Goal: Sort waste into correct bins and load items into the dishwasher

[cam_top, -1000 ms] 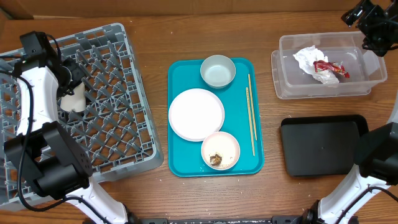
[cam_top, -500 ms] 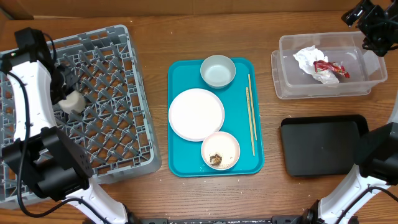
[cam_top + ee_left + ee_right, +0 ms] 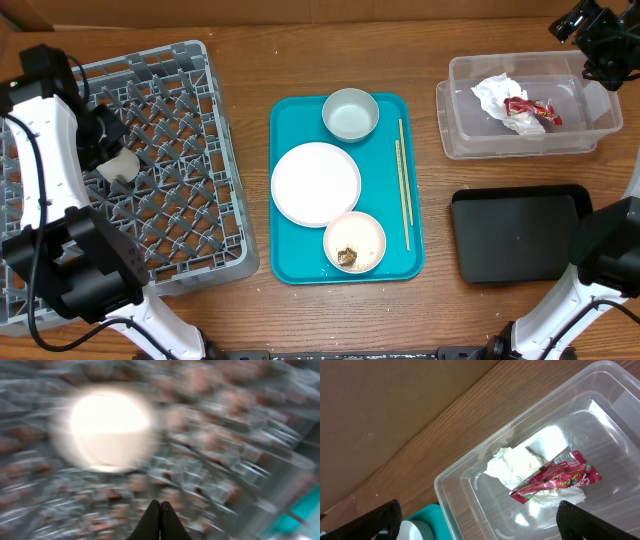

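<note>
With my left gripper clenched empty beside the white cup in the grey lattice rack at left and my right gripper released, I'd pinch the thin wooden chopsticks on the teal tray mid-length, since they look light and stiff.

Left arm: white shell links between black joint housings, a thin black cable running alongside. Right arm: the same white and black build

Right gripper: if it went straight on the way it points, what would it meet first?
Probably the crumpled napkin and red wrapper in the clear tub, though depth is unclear.
</note>
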